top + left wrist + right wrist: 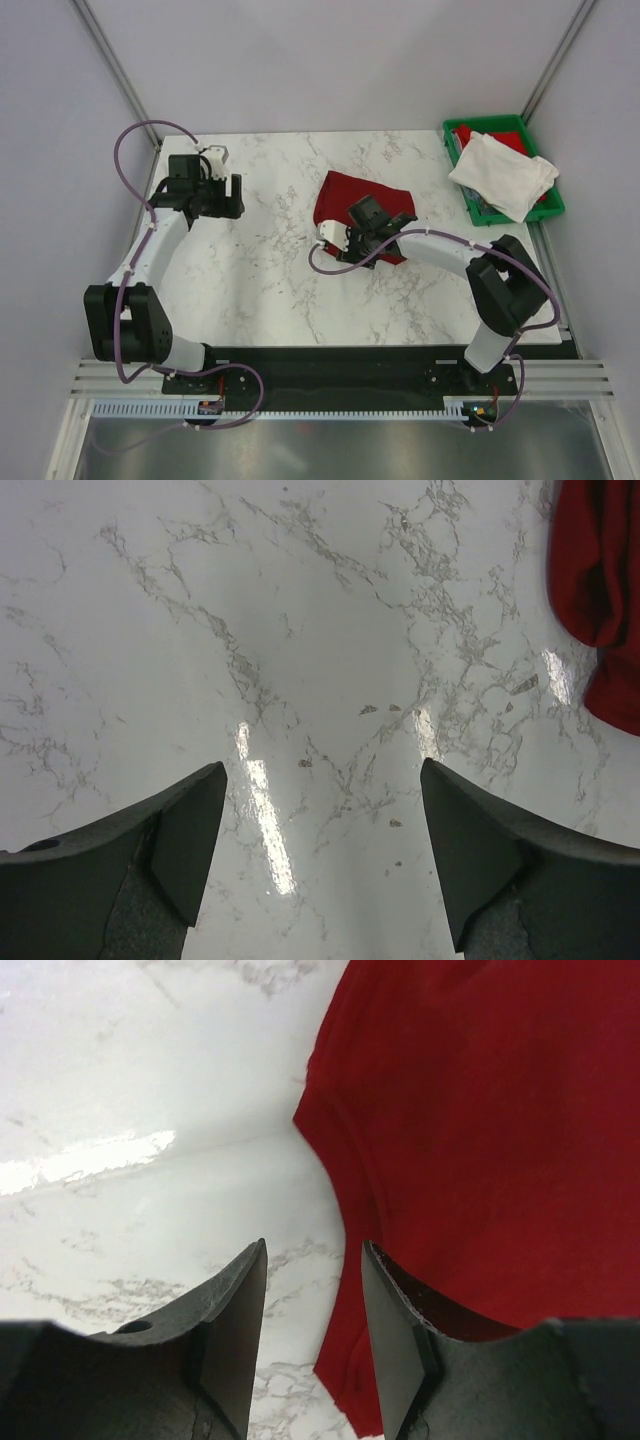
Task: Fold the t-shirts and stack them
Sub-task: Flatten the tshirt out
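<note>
Right gripper low at edge of dark red t-shirt mid-table, jaws narrowly parted, nothing pinched. Left gripper spread wide above marble table, far left. Off-white t-shirt heaped in green bin, far right.

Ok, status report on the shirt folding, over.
Left gripper open over table. Right gripper open at edge of dark red shirt, bunched mid-table. White shirt in green bin. Nothing in the way.
</note>
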`<state>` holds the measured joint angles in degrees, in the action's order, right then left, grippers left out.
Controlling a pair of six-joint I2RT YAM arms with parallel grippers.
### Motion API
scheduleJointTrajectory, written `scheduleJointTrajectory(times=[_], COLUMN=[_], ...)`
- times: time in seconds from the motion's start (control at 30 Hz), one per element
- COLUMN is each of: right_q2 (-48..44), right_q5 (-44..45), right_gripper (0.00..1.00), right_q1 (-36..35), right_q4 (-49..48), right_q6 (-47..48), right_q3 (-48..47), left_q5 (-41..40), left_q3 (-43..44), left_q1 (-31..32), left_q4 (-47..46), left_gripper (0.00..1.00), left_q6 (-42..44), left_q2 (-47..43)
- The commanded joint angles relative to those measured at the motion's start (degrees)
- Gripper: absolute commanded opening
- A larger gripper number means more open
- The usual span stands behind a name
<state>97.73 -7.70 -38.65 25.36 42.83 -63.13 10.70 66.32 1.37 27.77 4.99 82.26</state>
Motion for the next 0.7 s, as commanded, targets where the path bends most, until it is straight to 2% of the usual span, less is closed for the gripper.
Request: scheduleJointTrajectory(times=[0.0,0.67], right_q2=[2.72,12.65], right_q5=[-1.52,-1.18], right_gripper=[0.51,0.49], right_q1=[-0.55,-2.92], right_q4=[-3.48,-3.3], right_q6=[-0.47,-2.13], right_q3=[-4.36,-10.78], left_q5=[1.34,0.38], left_q3=[0.03,-0.49], left_q1=[0.13,0.13], left_q4=[-0.35,-0.26], left_gripper=[0.86,0.88], left_q6=[1.69,2.21], left_q2=[0.45,0.45])
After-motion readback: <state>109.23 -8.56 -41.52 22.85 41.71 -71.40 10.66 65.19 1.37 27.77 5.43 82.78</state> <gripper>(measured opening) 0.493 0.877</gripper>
